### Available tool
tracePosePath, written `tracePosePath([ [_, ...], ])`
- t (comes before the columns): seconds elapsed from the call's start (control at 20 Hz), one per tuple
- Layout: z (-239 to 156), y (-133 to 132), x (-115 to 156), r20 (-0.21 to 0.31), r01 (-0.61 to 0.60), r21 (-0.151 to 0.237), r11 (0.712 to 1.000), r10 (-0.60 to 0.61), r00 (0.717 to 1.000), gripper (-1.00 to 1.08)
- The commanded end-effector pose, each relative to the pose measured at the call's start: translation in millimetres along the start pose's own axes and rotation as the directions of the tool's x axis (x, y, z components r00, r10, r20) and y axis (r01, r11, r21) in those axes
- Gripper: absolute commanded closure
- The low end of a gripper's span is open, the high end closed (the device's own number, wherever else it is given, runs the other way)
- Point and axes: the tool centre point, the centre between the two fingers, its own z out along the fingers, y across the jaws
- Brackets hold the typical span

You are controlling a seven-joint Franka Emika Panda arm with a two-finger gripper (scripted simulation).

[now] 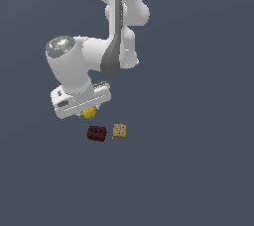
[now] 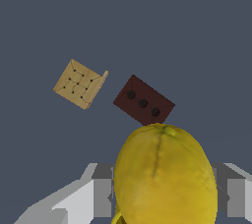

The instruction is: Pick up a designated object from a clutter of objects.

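- plain slate-blue floor (image 1: 198, 170) all round, nothing else by way of a room.
- furthest to the exterior view's left, the gripper (image 1: 85, 111) hangs under the white arm (image 1: 116, 31), and the yellow fruit (image 1: 89, 113) sits between its fingers (image 2: 93, 196), clamped as far as i can judge; whether it is clear of the floor i cannot tell.
- it looks a firm, light, smooth-skinned fruit, apt to roll; best pinched across its widest middle.
- next along, just beside, the dark red-brown block (image 1: 96, 133) with dots.
- rightmost, the tan block with small dark dots.
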Motion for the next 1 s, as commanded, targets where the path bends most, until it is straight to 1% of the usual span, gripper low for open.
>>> tracePosePath([
  [0.0, -22.6, -18.5, 3.6, -0.001, 0.0, -0.001, 1.0, 0.0, 1.0, 1.08],
  [0.65, -147.1, -120.5, 26.2, 0.001, 0.0, -0.004, 1.0, 0.0, 1.0, 1.08],
  [0.95, -198.5, -161.9, 37.0, 0.001, 0.0, -0.004, 1.0, 0.0, 1.0, 1.08],
])
